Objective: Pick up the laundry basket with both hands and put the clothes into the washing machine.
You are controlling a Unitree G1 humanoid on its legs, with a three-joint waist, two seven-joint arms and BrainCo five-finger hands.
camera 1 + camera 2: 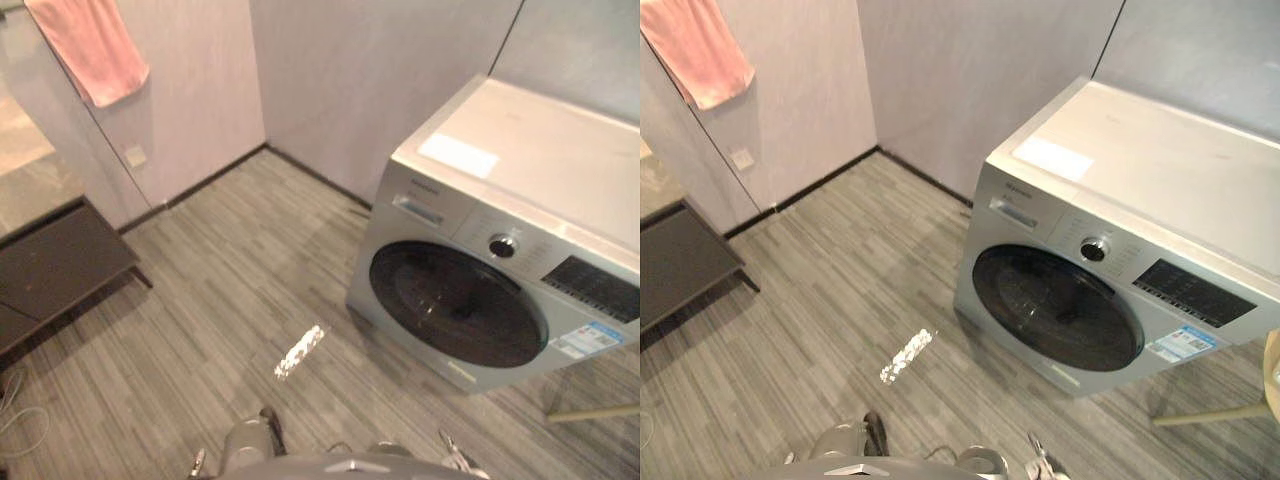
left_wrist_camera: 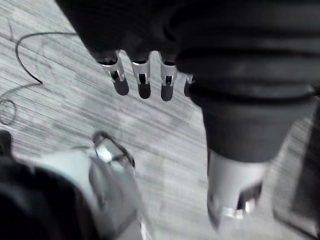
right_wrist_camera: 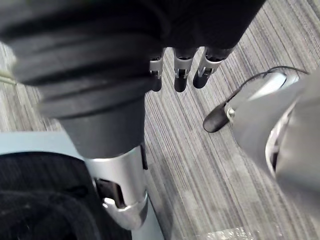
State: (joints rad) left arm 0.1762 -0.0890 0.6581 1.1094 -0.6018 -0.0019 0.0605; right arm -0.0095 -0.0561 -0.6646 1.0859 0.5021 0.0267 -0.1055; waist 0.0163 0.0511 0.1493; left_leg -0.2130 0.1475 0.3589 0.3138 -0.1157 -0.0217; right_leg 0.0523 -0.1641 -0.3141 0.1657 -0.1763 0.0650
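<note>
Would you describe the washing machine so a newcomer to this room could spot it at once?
Follow the grey striped floor to the right-hand wall. There stands the washing machine, a silver front-loader with a flat pale top. Its round dark door, shut, and the dial above it set it apart from the low dark bench opposite.

Nothing here is legible to you.
On the washer (image 1: 520, 200) you'll find a blue-and-white sticker (image 1: 585, 341) low on the front beside the door (image 1: 455, 303), a white sheet (image 1: 458, 156) lying flat on the top, a small mark (image 1: 418, 186) on the drawer face, and a dark panel (image 1: 596, 287) just beside the knob (image 1: 502, 245). The lettering on each is too small for you to make out.
</note>
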